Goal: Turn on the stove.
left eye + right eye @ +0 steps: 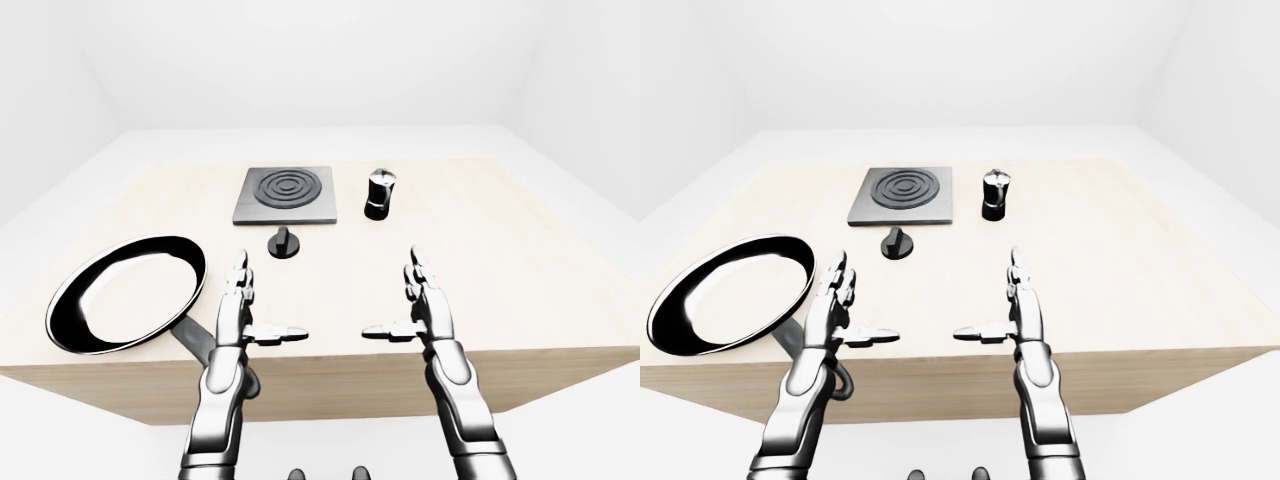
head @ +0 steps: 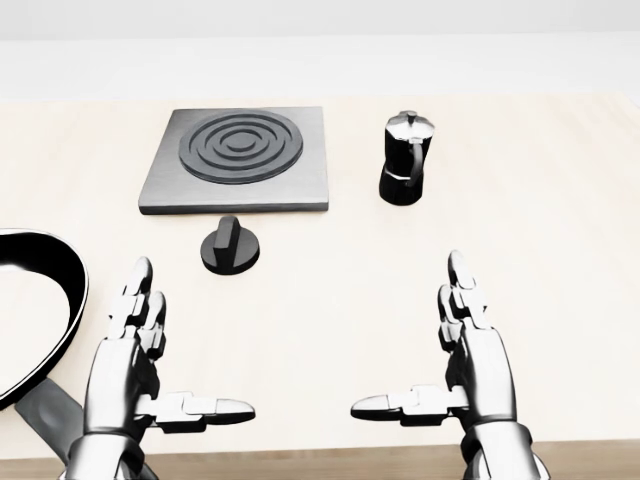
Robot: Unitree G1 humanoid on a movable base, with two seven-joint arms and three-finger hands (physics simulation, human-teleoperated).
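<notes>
Head view: stove [image 2: 238, 160], a grey square plate with ringed burner, sits at far centre-left of the pale wood surface [image 2: 560, 230]. Black knob [image 2: 230, 246] lies just near of the stove's edge, apart from it, its ridge roughly upright in the view. Moka pot [image 2: 405, 158] stands upright right of the stove, near but not touching. Left hand [image 2: 135, 372] hovers low left, fingers straight and spread, thumb out toward centre, holding nothing. Right hand [image 2: 472, 368] mirrors it low right, equally splayed and empty. Both hands are well apart from the knob. Frying pan [image 2: 45, 320] cut off at left edge, handle running under the left hand's wrist; contact unclear.

Left-eye view: whole pan visible at near left, black rim with glossy pale inside, handle reaching toward the near edge of the surface. Stove, knob and pot are grouped at far centre. White floor [image 1: 560, 140] surrounds the surface.

Right-eye view: same layout, shifted slightly left; both hands open over the near edge.
</notes>
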